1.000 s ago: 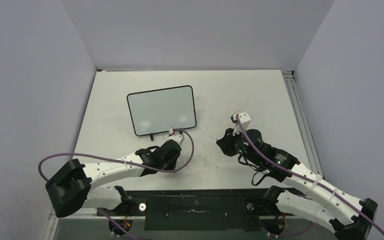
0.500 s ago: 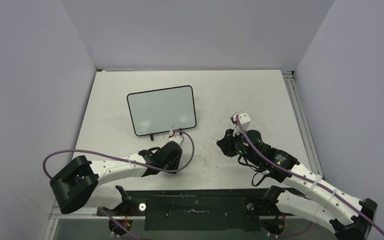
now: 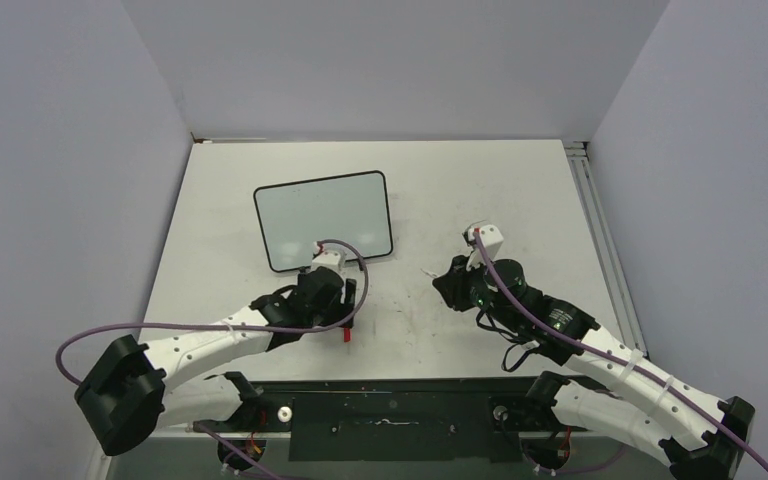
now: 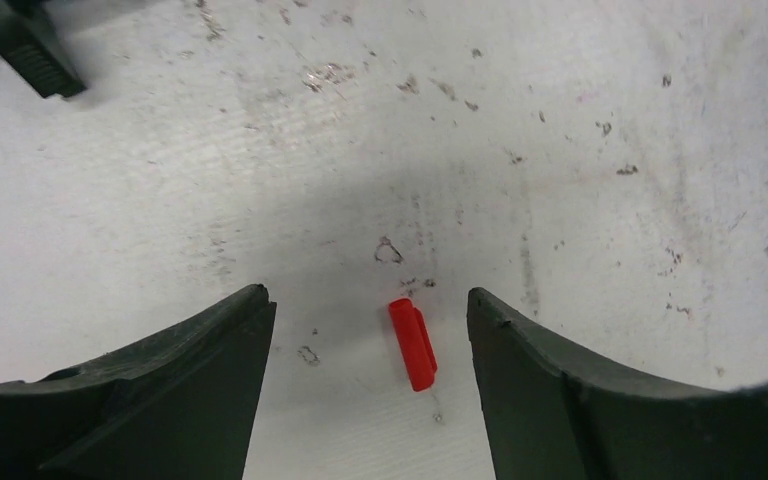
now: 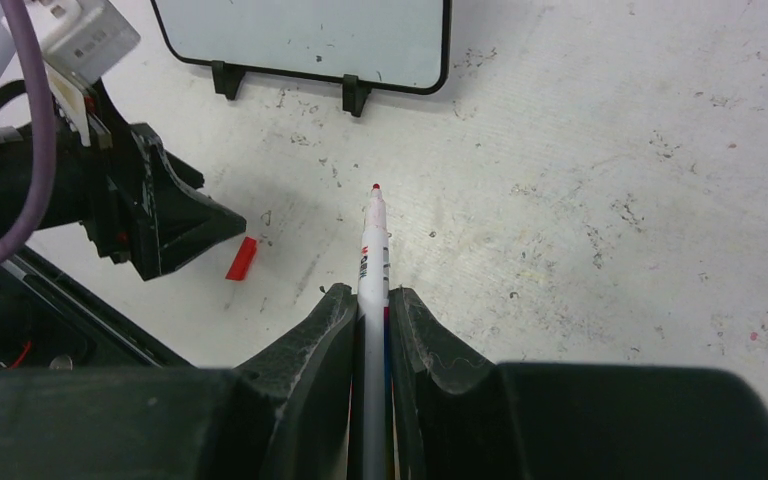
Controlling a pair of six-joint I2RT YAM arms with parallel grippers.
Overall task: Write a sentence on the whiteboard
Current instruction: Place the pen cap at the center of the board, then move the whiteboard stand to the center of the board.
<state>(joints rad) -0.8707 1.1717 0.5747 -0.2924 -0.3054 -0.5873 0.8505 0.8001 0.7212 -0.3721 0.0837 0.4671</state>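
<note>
Right gripper (image 5: 370,310) clamped on marker (image 5: 372,250), red tip bare. Marker's long axis points at whiteboard (image 3: 320,215) near edge; whiteboard ahead of tip, well apart, surface blank. Left gripper (image 4: 368,300) nearer whiteboard, jaws apart over red cap (image 4: 413,345).

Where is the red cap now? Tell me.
In the top view the red cap lies on the table left of centre, beneath the open left pincer, on the whiteboard's near side.
</note>
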